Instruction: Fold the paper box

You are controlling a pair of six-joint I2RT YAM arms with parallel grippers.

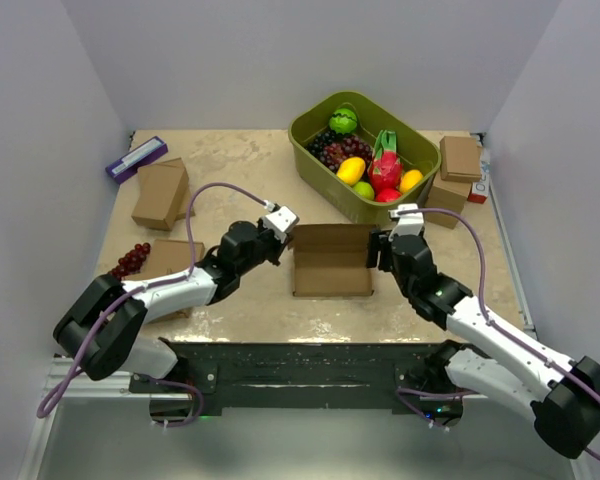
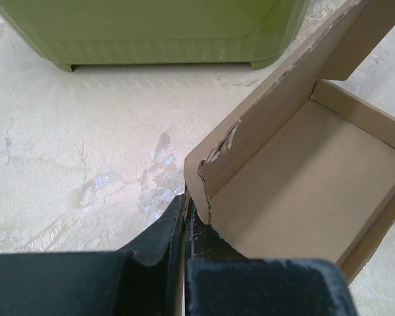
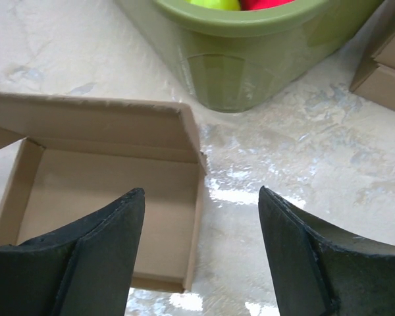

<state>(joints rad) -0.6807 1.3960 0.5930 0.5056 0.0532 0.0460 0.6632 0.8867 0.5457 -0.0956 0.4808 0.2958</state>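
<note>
The paper box sits at the table's middle as an open brown tray, its back flap standing up toward the tub. My left gripper is at its left wall. In the left wrist view the gripper is shut, with the thin edge of the box pinched between the fingers. My right gripper is at the right wall. In the right wrist view it stands open astride that wall, one finger over the inside of the box, the other over bare table.
An olive-green tub of fruit stands just behind the box, seen also from the wrists. Smaller cardboard boxes lie back left and back right. A purple packet and dark grapes lie at the left.
</note>
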